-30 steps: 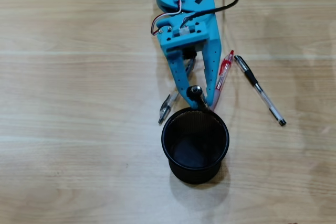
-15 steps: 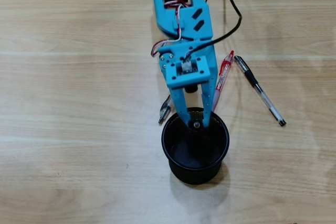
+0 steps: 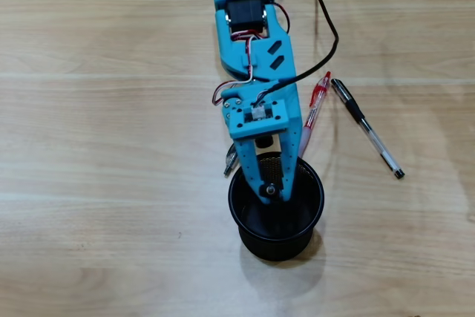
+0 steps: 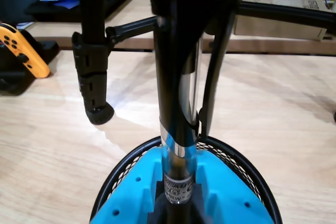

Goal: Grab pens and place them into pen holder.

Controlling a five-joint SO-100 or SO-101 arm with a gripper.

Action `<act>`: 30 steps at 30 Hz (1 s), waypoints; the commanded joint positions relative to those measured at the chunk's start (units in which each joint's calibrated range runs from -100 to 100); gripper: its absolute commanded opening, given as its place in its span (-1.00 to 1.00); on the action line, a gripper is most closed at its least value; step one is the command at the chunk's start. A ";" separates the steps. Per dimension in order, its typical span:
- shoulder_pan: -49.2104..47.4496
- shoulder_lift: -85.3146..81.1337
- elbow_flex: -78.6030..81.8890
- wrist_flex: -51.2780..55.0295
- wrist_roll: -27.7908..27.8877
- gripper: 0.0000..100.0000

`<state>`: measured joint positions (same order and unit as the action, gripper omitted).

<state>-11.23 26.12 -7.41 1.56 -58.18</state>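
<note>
Since a second ago the arm has slid forward, so the gripper [image 3: 273, 192] that was just short of the pen holder's rim is now right over the pen holder [image 3: 310, 217], fingertips inside the rim's outline in the overhead view. It's clamped on a black pen [image 4: 176, 129] held upright, pretty much end-on to the overhead camera, so from above you only see a small dark round tip between the blue fingers. The wrist view shows it much better: the pen's dark barrel with a silver band and a clear lower section runs straight up the middle, pinched between the two blue fingers [image 4: 226, 198], with the mesh cup's rim [image 4: 239, 163] curving around behind them.

Three other pens are on the wooden table [image 3: 96, 146], same spots as before. The red-clear pen [image 3: 316, 102] lies just right of the arm, its lower end hidden behind the gripper near the holder's rim. The black-and-clear pen [image 3: 367, 128] lies diagonally further right, apart from the holder. The grey-clear pen [image 3: 229, 162] peeks out on the left of the gripper, mostly covered by it, tip close to the holder's upper left edge.
</note>
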 commanded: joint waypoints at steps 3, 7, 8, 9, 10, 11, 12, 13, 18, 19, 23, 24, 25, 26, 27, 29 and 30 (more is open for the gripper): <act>0.65 -1.47 -0.29 -1.34 0.19 -0.71; 0.47 -4.24 0.52 -0.83 0.24 -0.71; 0.47 -5.33 1.60 -0.83 0.24 -0.72; 0.47 -6.59 2.77 -0.83 0.24 -0.74; 0.56 -8.02 4.12 -0.83 0.24 -0.75; 0.65 -9.62 5.74 -0.83 0.24 -0.77; 0.65 -11.21 7.55 -0.83 0.24 -0.79; 0.75 -13.06 9.53 -0.83 0.24 -0.81; 2.38 -24.74 24.22 -0.83 0.24 -0.95; 2.74 -26.67 26.93 -0.83 0.24 -0.96; 3.74 -33.31 38.10 -0.83 0.14 -0.95; 4.10 -34.65 40.45 -0.83 -0.01 -0.95; 4.38 -35.99 42.61 -0.74 -0.01 -0.95; 4.56 -37.09 44.68 -0.65 -0.06 -0.95; 5.10 -39.44 46.84 2.70 -0.06 -0.95; 5.19 -41.45 46.93 9.42 -0.06 -0.95; 5.28 -42.46 46.57 13.04 -0.06 -0.95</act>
<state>-6.99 -9.75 39.28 4.41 -58.18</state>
